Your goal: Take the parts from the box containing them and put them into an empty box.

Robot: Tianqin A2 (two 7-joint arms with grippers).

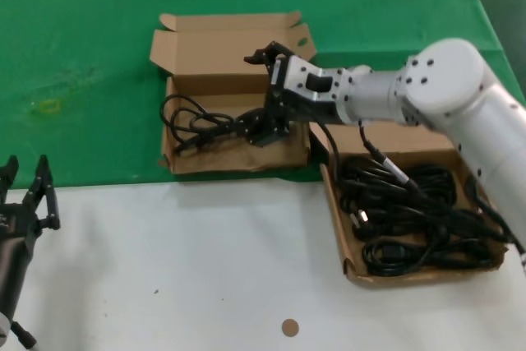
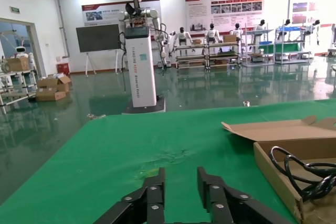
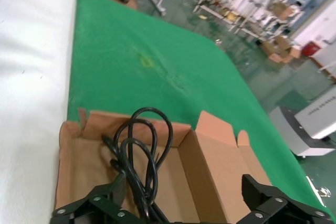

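Observation:
One looped black power cord (image 1: pixel 193 121) lies in the open-flapped cardboard box (image 1: pixel 234 162) on the green cloth. A second box (image 1: pixel 343 240) at the right holds several more black cords (image 1: pixel 411 211). My right gripper (image 1: pixel 265 94) reaches over the first box, open wide and holding nothing. In the right wrist view the cord (image 3: pixel 139 150) lies on the box floor (image 3: pixel 84 166) against one finger (image 3: pixel 113 195) of the right gripper (image 3: pixel 184 195). My left gripper (image 1: pixel 26 172) is parked at the near left, open and empty. In its wrist view the left gripper (image 2: pixel 181 182) faces the green cloth beside the box (image 2: pixel 273 169).
The green cloth (image 1: pixel 82 55) covers the far half of the table and the near half is white (image 1: pixel 205 269). A small brown disc (image 1: pixel 289 327) lies on the white near the front edge. The first box's raised flaps (image 1: pixel 230 43) stand behind the right gripper.

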